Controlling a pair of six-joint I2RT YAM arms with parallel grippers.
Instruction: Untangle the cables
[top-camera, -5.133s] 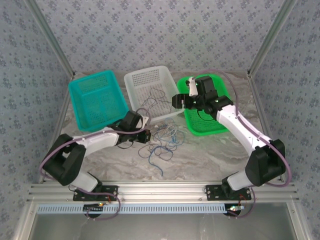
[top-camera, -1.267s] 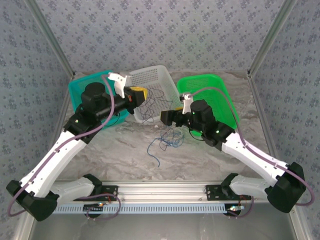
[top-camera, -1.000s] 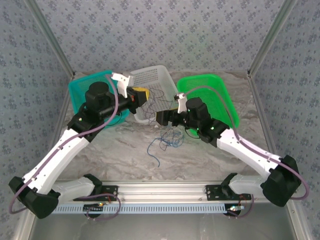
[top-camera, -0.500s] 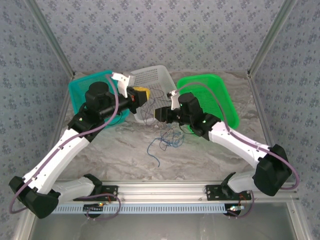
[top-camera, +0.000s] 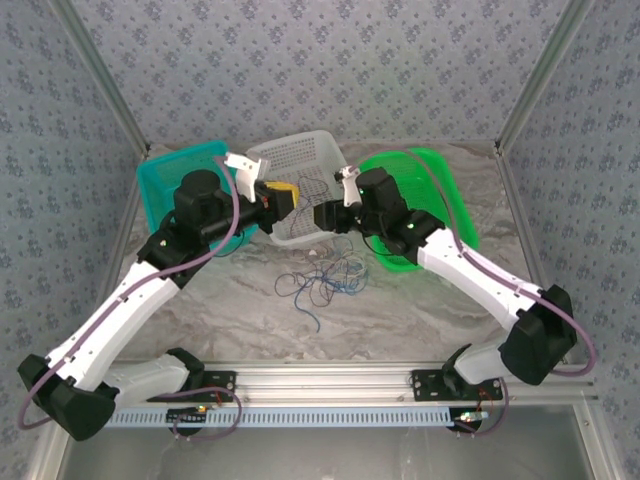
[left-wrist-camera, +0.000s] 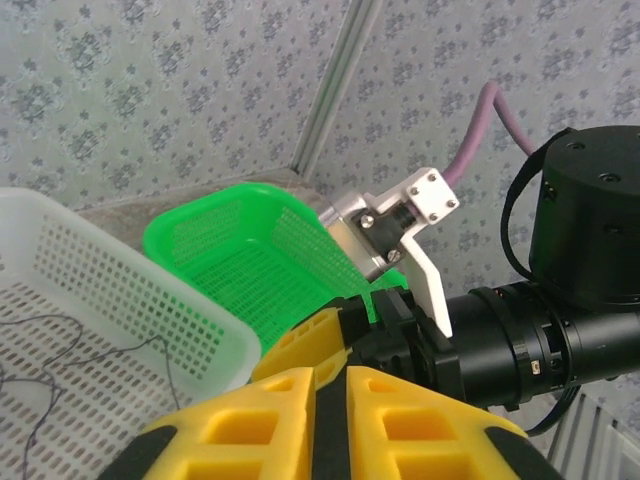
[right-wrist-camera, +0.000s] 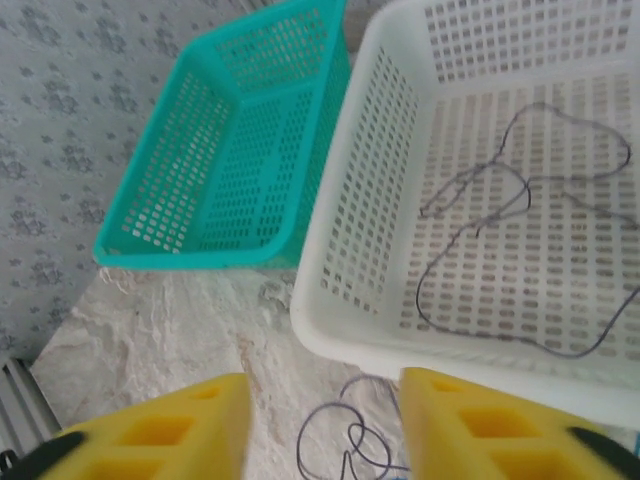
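Observation:
A tangle of blue, dark purple and pale cables (top-camera: 325, 280) lies on the marble table in front of the white basket (top-camera: 268, 158). Another dark cable (right-wrist-camera: 500, 200) lies in loose loops inside that basket (right-wrist-camera: 340, 280). My left gripper (top-camera: 284, 193) hangs raised over the basket's near left corner, shut (left-wrist-camera: 330, 375), with nothing visible between its yellow fingers. My right gripper (top-camera: 325, 215) faces it almost tip to tip, above the basket's front wall. It stands open (right-wrist-camera: 325, 430), with a dark purple loop (right-wrist-camera: 350, 440) on the table below the gap.
A teal basket (top-camera: 175, 185) stands at the back left and a green basket (top-camera: 435, 190) at the back right, partly under the right arm. The right wrist (left-wrist-camera: 560, 300) is close in front of the left gripper. Bare marble stretches in front of the tangle.
My right gripper has risen and swung left toward the white basket, ending close to the left gripper. The tangle on the table has spread out to the left. The left gripper rose high and turned.

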